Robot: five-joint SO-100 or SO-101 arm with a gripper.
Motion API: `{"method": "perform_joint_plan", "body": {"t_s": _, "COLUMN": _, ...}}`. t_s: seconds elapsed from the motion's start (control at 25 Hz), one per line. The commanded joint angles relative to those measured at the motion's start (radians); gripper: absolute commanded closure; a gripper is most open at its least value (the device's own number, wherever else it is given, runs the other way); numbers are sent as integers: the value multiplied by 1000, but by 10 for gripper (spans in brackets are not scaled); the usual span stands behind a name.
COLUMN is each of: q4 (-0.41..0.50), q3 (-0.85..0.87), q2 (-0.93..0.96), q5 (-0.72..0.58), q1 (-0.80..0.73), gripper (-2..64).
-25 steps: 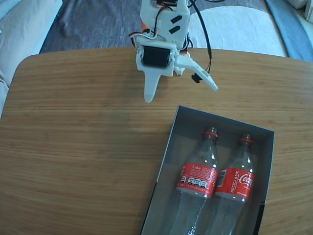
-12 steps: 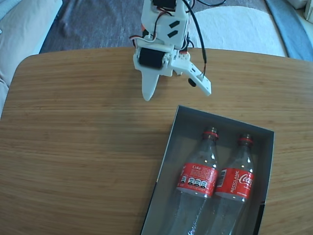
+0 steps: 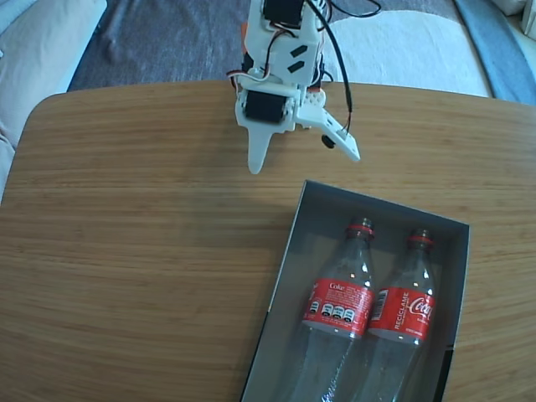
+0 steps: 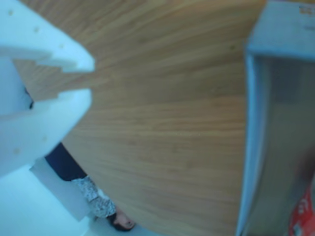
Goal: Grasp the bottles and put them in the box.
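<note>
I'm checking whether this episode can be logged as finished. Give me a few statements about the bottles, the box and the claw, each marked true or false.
1. Both Coca-Cola bottles lie inside the box. True: the left bottle and the right bottle rest side by side.
2. The claw grips a bottle. False: it is open and empty, above the wooden table.
3. The bottle necks point toward the arm in the fixed view. True.
4. One bottle stands upright on the table. False: both lie flat in the box.
5. The claw hangs over the box. False: it is beyond the box's far edge.
</note>
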Motion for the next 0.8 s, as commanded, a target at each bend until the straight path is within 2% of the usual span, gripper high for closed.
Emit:
{"method": "perform_joint_plan", "body": {"t_s": 0.0, "q4": -12, "q3": 11, "q2": 37, "q5": -5, "q1": -6, "gripper": 619}}
{"method": "perform_joint_plan", "body": {"t_s": 0.48, "q4": -5, "q3": 126, "q2": 189, "q5": -5, "q1": -9, "gripper": 619}}
{"method": "perform_joint_plan", "body": {"t_s": 0.76, "q4": -5, "q3": 158, "q2": 202, "q5": -5, "q1": -9, "gripper": 619}}
